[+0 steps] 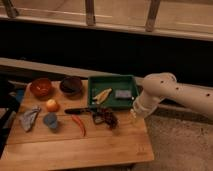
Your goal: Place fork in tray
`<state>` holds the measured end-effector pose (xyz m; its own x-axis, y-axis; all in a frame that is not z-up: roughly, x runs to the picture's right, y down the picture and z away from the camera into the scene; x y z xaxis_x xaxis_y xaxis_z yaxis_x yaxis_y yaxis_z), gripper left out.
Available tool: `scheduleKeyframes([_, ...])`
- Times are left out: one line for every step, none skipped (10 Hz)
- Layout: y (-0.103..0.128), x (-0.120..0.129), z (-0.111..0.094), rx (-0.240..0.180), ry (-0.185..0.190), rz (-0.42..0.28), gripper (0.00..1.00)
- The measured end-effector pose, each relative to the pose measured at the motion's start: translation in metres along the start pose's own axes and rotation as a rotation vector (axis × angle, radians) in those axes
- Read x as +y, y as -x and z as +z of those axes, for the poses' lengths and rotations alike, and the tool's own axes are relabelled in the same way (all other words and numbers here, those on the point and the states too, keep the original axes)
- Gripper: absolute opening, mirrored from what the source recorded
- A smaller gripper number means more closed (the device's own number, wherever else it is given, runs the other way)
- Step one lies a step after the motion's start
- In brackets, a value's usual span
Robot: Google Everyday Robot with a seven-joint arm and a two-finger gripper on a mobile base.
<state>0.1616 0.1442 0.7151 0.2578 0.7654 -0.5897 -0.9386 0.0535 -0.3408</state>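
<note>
The green tray point(131, 82) stands at the back right of the wooden table point(75, 150). A yellowish item point(102, 95) and a small grey item point(122, 93) lie in it. A long dark utensil, the fork point(78, 110), lies flat on the table just in front of the tray, its right end by a dark tangled object point(106, 118). My gripper point(135, 114) hangs from the white arm point(161, 89) at the table's right edge, just right of the tray's front corner and apart from the fork.
A reddish bowl point(41, 87) and a dark bowl point(71, 85) stand at the back left. An orange fruit point(52, 105), a blue cup point(50, 120), a grey cloth point(28, 119) and a red chili point(79, 125) lie left of centre.
</note>
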Motion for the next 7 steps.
scheduleKeyframes([0.012, -0.006, -0.005, -0.017, -0.025, 0.011, 0.0])
scheduleKeyframes([0.024, -0.01, -0.009, -0.032, -0.051, 0.022, 0.0])
scheduleKeyframes([0.034, -0.015, -0.012, -0.044, -0.069, 0.037, 0.0])
scheduleKeyframes([0.043, -0.024, -0.016, -0.055, -0.092, 0.058, 0.0])
scheduleKeyframes([0.05, -0.032, -0.02, -0.064, -0.112, 0.077, 0.0])
scheduleKeyframes([0.056, -0.04, -0.028, -0.076, -0.133, 0.098, 0.0])
scheduleKeyframes([0.062, -0.045, -0.036, -0.091, -0.147, 0.108, 0.0])
